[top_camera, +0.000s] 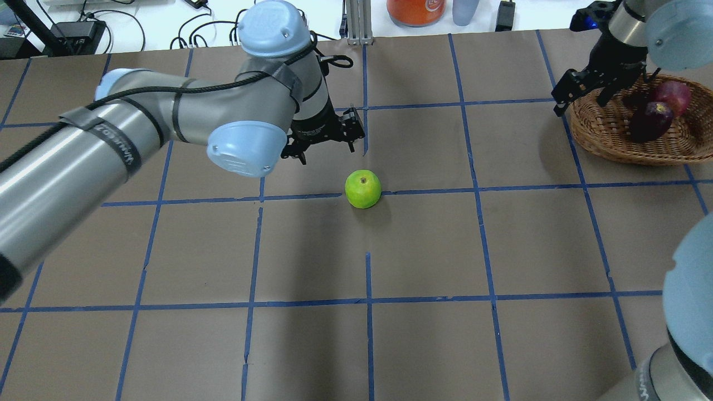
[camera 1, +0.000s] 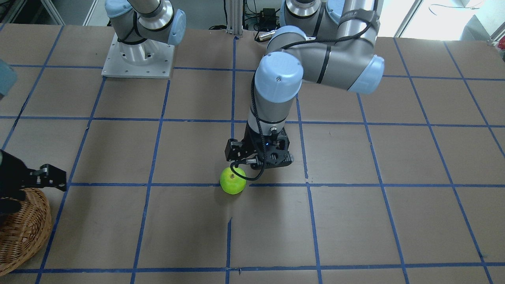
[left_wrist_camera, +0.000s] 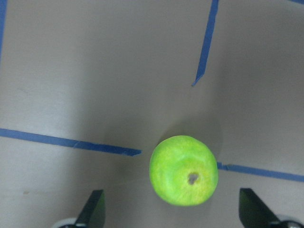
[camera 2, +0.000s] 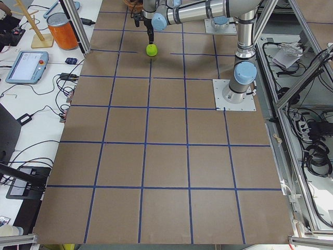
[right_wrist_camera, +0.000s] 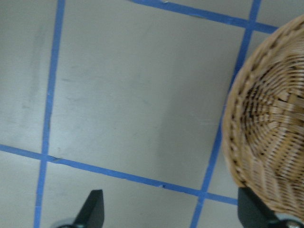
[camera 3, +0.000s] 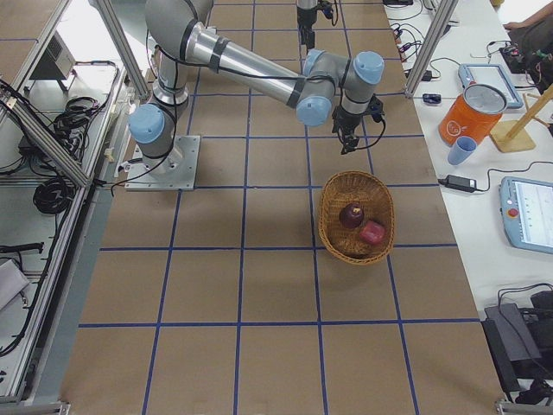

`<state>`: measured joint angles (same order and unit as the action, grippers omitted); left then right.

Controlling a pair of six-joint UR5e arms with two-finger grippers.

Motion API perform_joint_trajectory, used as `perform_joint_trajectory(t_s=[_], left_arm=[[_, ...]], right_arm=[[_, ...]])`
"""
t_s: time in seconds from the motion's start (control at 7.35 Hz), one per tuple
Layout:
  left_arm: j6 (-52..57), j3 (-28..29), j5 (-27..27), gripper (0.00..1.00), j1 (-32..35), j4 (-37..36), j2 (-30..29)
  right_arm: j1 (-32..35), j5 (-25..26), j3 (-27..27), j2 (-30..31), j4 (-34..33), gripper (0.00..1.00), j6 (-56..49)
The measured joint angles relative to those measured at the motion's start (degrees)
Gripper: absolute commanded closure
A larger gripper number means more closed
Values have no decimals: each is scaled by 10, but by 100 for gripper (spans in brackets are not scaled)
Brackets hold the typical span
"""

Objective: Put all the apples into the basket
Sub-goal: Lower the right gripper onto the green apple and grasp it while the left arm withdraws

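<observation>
Green apple: the round, bright lime green apple (top_camera: 363, 189) sits alone on the brown table with blue tape lines (top_camera: 445, 345), stem up, right on a tape line – it is the only one not put away.
Other apples: the red apple (top_camera: 675, 94) and the dark purple apple (top_camera: 650, 120) lie side by side in the round, light brown woven basket (top_camera: 607, 142).
Basket: seen from above, it is well apart from the green apple, at about 2 o'clock from it.
Left gripper: the left gripper (top_camera: 327, 146) hangs well above the table, and the green apple is near it at about 5 o'clock. Its fingers (left_wrist_camera: 94, 209) are spread wide and hold nothing.
Right gripper: the right gripper (top_camera: 580, 103) hangs over the basket's rim at 9 o'clock. Its fingers (right_wrist_camera: 92, 209) are wide apart too, with nothing in them.
Roll risk: in the left wrist view the green apple is a bit toward 5 o'clock, not in the middle. If one finger touches first, I think the round apple could get pushed and roll away.
Slip risk: a squeeze too high on the smooth skin could make it pop out.
Bump risk: the right arm is moving by the basket – the left arm could knock into it on the way.
Drop risk: the basket is shallow, so an apple let go from high up might hit the other two and bounce out.
</observation>
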<state>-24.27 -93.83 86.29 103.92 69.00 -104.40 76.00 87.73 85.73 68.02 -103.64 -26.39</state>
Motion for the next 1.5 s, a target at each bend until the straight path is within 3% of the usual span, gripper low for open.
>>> perform_joint_trajectory(t_s=[0.27, 0.54, 0.95, 1.22, 1.5], left_arm=[[41, -2, 12, 0, -36, 144, 80], [118, -2, 21, 0, -78, 211, 135], [217, 1, 47, 0, -116, 192, 156], [236, 1, 50, 0, -121, 139, 153], [232, 1, 49, 0, -123, 136, 153]], right_arm=[[93, -10, 28, 13, -11, 0, 135], [199, -10, 39, 8, -45, 0, 291], [318, -10, 46, -43, -162, 0, 486], [346, -9, 46, -74, -206, 0, 540], [358, -8, 49, -94, -215, 0, 553]])
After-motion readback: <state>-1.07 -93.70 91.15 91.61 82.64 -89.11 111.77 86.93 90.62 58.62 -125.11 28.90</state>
